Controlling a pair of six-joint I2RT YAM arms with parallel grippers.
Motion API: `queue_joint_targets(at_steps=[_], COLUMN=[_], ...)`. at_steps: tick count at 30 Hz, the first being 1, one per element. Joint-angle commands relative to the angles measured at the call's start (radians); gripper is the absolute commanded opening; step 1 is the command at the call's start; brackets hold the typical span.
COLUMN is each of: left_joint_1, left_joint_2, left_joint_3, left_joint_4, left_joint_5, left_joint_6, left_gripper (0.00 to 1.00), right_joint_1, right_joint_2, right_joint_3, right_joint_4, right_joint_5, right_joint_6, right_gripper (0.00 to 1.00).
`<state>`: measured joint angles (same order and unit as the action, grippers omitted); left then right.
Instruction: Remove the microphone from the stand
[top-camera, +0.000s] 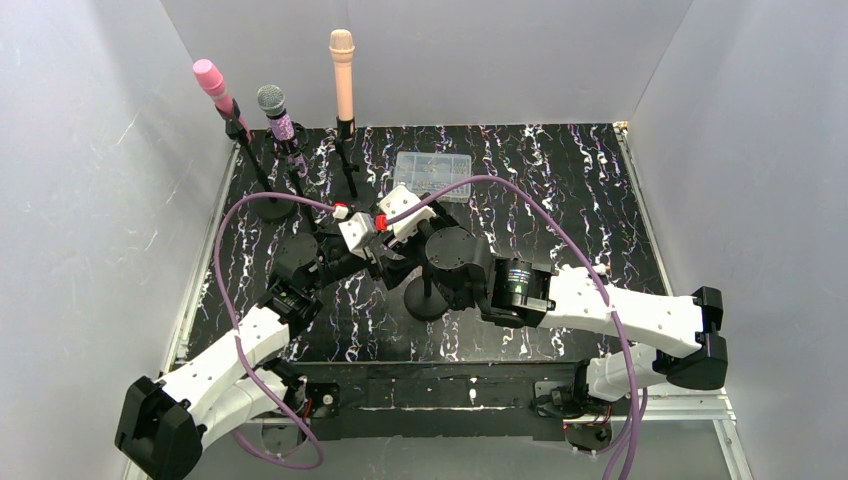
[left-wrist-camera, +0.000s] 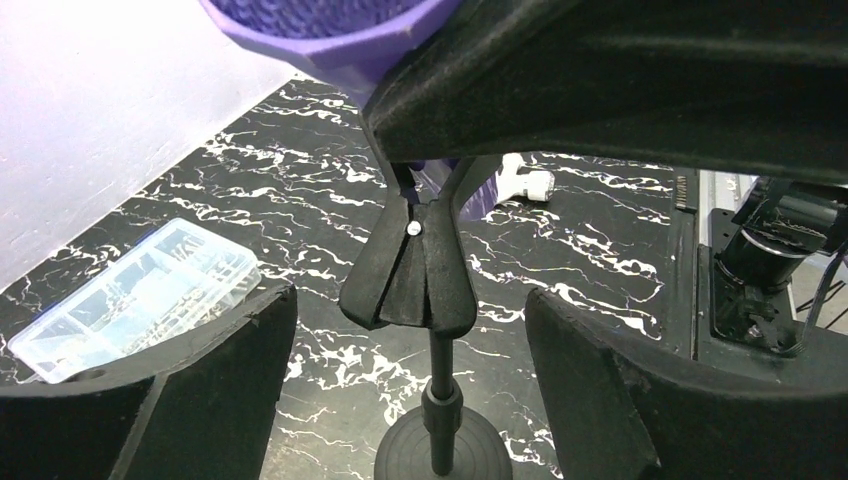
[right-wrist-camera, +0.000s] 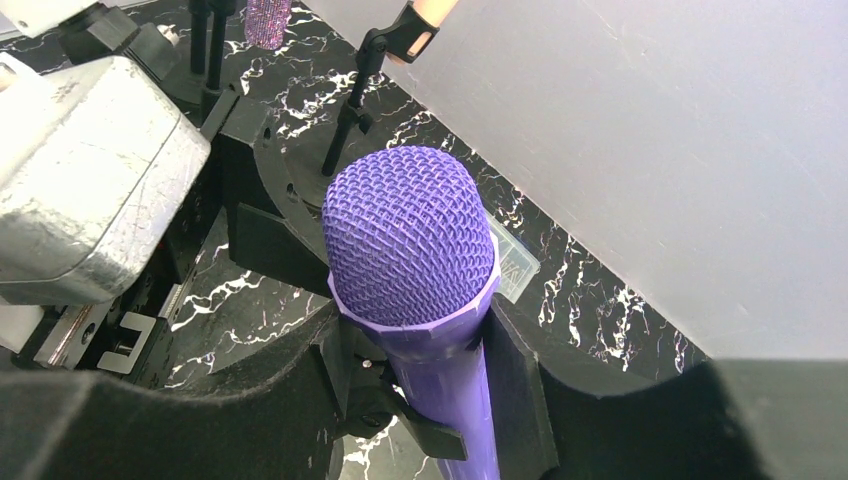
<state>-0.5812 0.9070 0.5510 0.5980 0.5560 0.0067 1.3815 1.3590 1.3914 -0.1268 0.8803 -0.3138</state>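
A purple microphone (right-wrist-camera: 410, 240) sits in the black clip (right-wrist-camera: 400, 400) of a small stand. My right gripper (right-wrist-camera: 425, 385) is shut on the microphone's body just below the mesh head, one finger on each side. In the left wrist view the clip (left-wrist-camera: 412, 270) tops a thin pole above the round base (left-wrist-camera: 440, 455), and the microphone's head (left-wrist-camera: 330, 25) shows at the top edge. My left gripper (left-wrist-camera: 410, 390) is open, its fingers wide on either side of the pole without touching it. In the top view both grippers meet over the stand base (top-camera: 428, 298), hiding the microphone.
Three other microphones stand at the back left: pink (top-camera: 212, 80), glittery purple (top-camera: 272, 105) and peach (top-camera: 342, 60). A clear plastic box (top-camera: 432, 172) lies behind the grippers and also shows in the left wrist view (left-wrist-camera: 130, 295). White walls enclose the marbled black table.
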Motion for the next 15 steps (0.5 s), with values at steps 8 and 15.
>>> queue_joint_targets(at_steps=[8,15], left_joint_1=[0.000,0.000], left_joint_2=[0.005,0.028], left_joint_3=[0.051,0.053], left_joint_4=[0.059,0.059], left_joint_5=[0.045,0.055], left_joint_6=[-0.033,-0.039], left_gripper=[0.72,0.33], right_joint_1=[0.002,0.001], right_joint_2=[-0.011,-0.015], right_joint_3=[0.014,0.013], right_joint_4=[0.039,0.039], right_joint_5=[-0.004,-0.003], right_joint_6=[0.028,0.028], right_gripper=[0.34,0.34])
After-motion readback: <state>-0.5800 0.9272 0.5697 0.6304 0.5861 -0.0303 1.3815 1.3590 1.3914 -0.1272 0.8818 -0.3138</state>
